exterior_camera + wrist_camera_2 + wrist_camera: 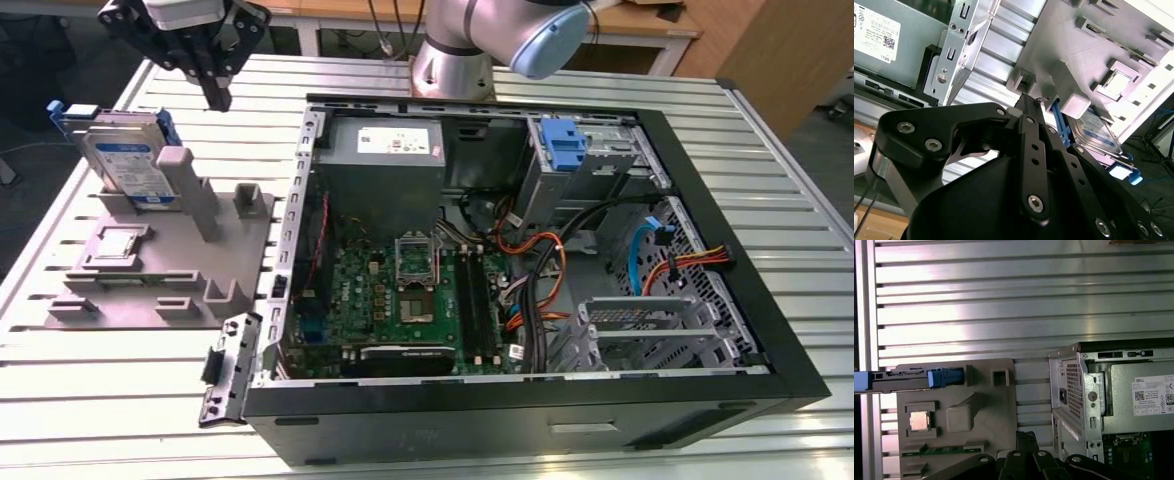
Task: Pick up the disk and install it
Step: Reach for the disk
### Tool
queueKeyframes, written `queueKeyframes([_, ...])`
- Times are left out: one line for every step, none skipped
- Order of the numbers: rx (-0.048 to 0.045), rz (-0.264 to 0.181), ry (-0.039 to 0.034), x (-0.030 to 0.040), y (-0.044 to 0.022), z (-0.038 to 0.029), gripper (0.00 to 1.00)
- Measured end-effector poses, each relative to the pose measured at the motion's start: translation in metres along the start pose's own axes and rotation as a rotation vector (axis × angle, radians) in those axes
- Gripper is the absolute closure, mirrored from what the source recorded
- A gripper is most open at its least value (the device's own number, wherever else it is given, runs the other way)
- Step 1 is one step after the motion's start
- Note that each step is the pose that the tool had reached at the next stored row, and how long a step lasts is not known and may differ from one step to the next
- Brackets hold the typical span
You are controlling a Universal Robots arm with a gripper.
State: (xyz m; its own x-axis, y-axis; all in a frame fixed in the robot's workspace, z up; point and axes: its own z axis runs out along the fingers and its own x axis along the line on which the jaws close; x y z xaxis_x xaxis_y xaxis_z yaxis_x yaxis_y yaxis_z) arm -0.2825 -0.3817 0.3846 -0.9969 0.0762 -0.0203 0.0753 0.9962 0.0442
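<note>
One tool (216, 98) is in use. Its fingers are closed together with nothing between them. It hangs above the grey fixture (154, 265) that lies on the surface (107, 390), apart from everything below it.

Locate the disk (124, 155) below the tool tips, off to the side away from the computer case (534, 420). It stands upright on edge in a slot of the fixture, with its labelled face turned toward the tool's side and the blue carrier frame (56, 108) round its edges. A grey post (187, 190) of the fixture stands just beside that face.

Handling, as a judgement:
- Treat the disk as a stiff metal body, fairly heavy for its size and sensitive to shock.
- Expect the flat silver faces to be smooth and possibly slippery. The plastic frame is thinner and may flex.
- Take hold across the two flat faces near the exposed upper edge, clear of the post.

Limits of view:
- The lower part of the disk sits in the slot and behind the post, so you cannot read how deeply it is seated.
- In the first wrist view the disk (904, 382) appears edge-on and is cut off at the picture edge.
- You cannot tell which bay in the case receives the disk, nor which end carries its connector
</note>
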Motion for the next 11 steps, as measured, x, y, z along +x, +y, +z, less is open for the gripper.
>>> queueKeyframes([0.0000,0.000,0.0001,0.0004,0.0000,0.0000,0.90])
queueKeyframes([0.0000,0.000,0.0000,0.0007,-0.0001,0.0000,0.90])
queueKeyframes([0.0001,0.000,0.0001,0.0010,-0.0001,0.0000,0.90])
queueKeyframes([0.0000,0.000,0.0000,0.0013,-0.0001,0.0001,0.90])
queueKeyframes([0.0000,0.000,0.0000,0.0015,-0.0001,0.0001,0.90])
queueKeyframes([0.0000,0.000,0.0000,0.0017,-0.0001,0.0001,0.90])
queueKeyframes([0.0001,0.000,0.0001,0.0019,-0.0002,0.0001,0.90])
queueKeyframes([0.0000,0.000,0.0000,0.0021,-0.0002,0.0002,0.90])
queueKeyframes([0.0000,0.000,0.0000,0.0022,-0.0002,0.0002,0.90])
queueKeyframes([0.0000,0.000,0.0000,0.0024,-0.0002,0.0002,0.90])
queueKeyframes([0.0000,0.000,0.0000,0.0026,-0.0002,0.0002,0.90])
